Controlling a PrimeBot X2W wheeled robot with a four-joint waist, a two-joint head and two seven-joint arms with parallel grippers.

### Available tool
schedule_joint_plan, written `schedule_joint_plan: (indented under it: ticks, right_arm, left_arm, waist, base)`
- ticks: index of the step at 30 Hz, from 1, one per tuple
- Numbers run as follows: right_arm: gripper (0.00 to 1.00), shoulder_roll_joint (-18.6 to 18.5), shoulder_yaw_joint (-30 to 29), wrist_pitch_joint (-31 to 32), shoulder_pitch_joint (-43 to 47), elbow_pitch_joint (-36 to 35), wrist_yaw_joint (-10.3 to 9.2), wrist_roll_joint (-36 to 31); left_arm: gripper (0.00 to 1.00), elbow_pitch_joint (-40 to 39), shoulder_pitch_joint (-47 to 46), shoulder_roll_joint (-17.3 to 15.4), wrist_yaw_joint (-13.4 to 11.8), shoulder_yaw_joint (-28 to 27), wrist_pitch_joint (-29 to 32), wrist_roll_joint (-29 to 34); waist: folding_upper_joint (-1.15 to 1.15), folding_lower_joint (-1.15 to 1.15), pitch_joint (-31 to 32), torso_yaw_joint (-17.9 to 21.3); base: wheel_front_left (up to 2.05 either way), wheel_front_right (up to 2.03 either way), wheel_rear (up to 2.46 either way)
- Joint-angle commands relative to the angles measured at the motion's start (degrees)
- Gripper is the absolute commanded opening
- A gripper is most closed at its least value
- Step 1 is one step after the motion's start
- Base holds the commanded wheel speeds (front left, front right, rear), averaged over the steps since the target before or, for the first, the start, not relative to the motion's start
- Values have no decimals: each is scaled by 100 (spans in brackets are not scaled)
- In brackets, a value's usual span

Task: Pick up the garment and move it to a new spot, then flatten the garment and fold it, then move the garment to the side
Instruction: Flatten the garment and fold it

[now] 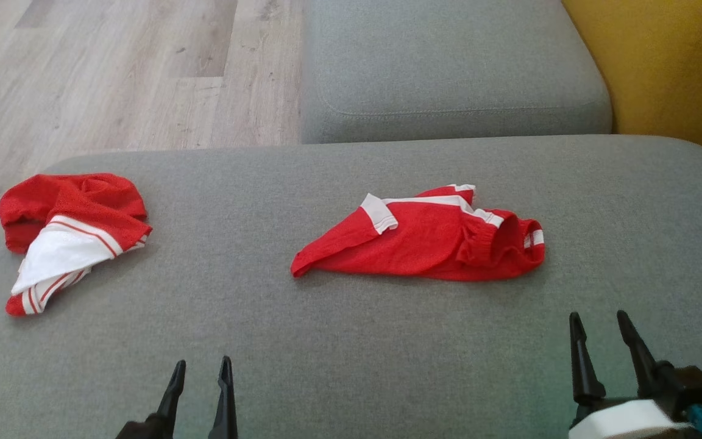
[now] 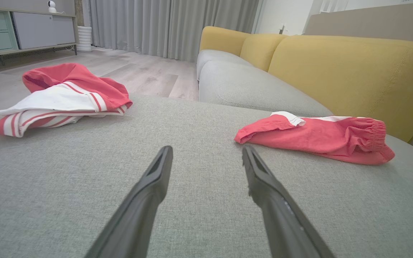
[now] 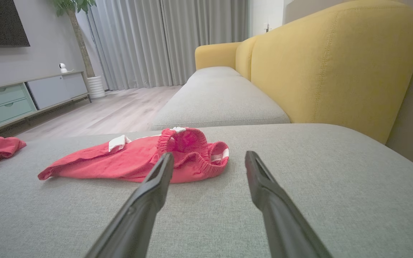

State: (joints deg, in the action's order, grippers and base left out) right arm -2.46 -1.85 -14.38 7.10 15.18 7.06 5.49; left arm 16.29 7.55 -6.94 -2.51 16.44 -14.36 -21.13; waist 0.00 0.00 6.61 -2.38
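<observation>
A pair of red shorts with white trim, the garment (image 1: pixel 424 241), lies crumpled near the middle of the grey sofa seat (image 1: pixel 351 341); it also shows as the garment (image 2: pixel 317 138) and the garment (image 3: pixel 138 161) in the wrist views. My left gripper (image 1: pixel 202 372) hovers open at the seat's near edge, well short and left of it. My right gripper (image 1: pixel 598 326) is open too, just in front of the garment's waistband end, with nothing between its fingers. Each wrist view shows its own open gripper: the left gripper (image 2: pixel 206 154) and the right gripper (image 3: pixel 208 159).
A second red and white piece of clothing (image 1: pixel 67 235) lies bunched at the seat's left edge. Another grey cushion (image 1: pixel 448 67) extends beyond, with a yellow backrest (image 1: pixel 668 67) on the right. Wooden floor (image 1: pixel 113 67) lies to the left.
</observation>
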Motion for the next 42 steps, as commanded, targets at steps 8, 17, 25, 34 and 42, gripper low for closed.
schedule_joint_plan:
  ticks: [8, 17, 25, 34, 42]
  right_arm:
    - [100, -42, 177, -62, -157, -50, 43, 26]
    - [100, -42, 171, -62, -206, -27, 43, 10]
    - [100, -42, 215, -62, -412, -91, 43, -84]
    - [100, -42, 570, -62, -1093, -127, 43, -135]
    - [100, -42, 697, -62, -1469, -140, 43, -44]
  left_arm:
    - [100, -152, -204, -45, -41, -170, -51, -36]
    - [100, -212, -258, -54, -75, -105, -10, -27]
    - [100, -116, -1277, 87, 174, 446, 364, 252]
    - [100, 1436, -3407, 375, 420, 982, 567, 243]
    - [100, 2809, -4646, 403, 464, 1259, 493, 12]
  waist:
    - [0, 0, -22, -28]
    - [0, 0, -93, -19]
    - [0, 0, -459, 102]
    - [0, 0, -1350, 871]
    - [0, 0, -1980, 1512]
  base:
    - [0, 0, 0]
    - [0, 0, 0]
    - [0, 0, 0]
    - [0, 0, 0]
    - [0, 0, 0]
